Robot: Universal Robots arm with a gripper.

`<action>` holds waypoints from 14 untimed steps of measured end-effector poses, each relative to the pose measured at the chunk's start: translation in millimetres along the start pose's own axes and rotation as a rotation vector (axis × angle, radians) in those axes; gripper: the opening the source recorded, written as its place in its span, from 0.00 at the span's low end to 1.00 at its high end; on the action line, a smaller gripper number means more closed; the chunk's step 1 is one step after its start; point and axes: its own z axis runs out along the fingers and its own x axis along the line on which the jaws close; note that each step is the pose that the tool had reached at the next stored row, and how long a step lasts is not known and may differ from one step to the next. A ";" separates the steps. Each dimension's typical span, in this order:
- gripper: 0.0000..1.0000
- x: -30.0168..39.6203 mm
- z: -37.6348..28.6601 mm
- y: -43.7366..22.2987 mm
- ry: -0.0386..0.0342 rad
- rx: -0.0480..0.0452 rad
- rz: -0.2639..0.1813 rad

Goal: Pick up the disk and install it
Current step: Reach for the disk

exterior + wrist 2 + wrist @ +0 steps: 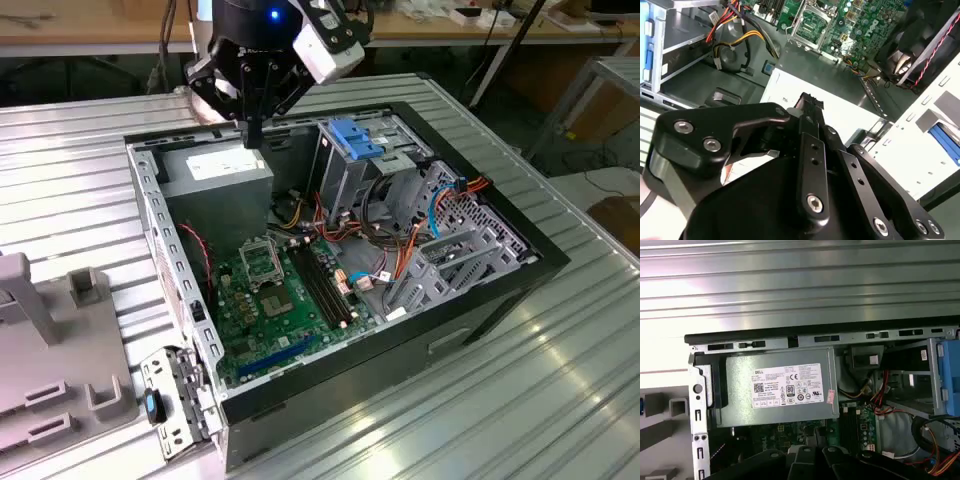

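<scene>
Hanging over the ridged silver metal table (560, 400) and the open black computer case (540, 262), the black metal claw (252, 135) is sitting closed and empty

It is hovering just above the grey boxy power supply (225, 175) inside the case. The flat dark disk (944, 141) framed in bright blue plastic is probably lying beyond the case's perforated wall in the second wrist view, where the frame edge is cutting off all but a blue strip, leaving its pose unclear. It is likely handling as stiff, dense and shock-sensitive, with slick faces; pinching across the long plastic-railed edges is looking safest
</scene>
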 end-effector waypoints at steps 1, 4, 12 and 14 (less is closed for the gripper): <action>0.11 4.5 -0.2 -0.4 0.0001 0.0000 0.000; 0.11 12.8 -0.4 -1.0 0.0000 0.0000 0.000; 0.11 30.1 -0.9 -3.1 0.0000 0.0000 0.000; 0.11 33.7 -1.0 -3.7 0.0001 0.0000 0.000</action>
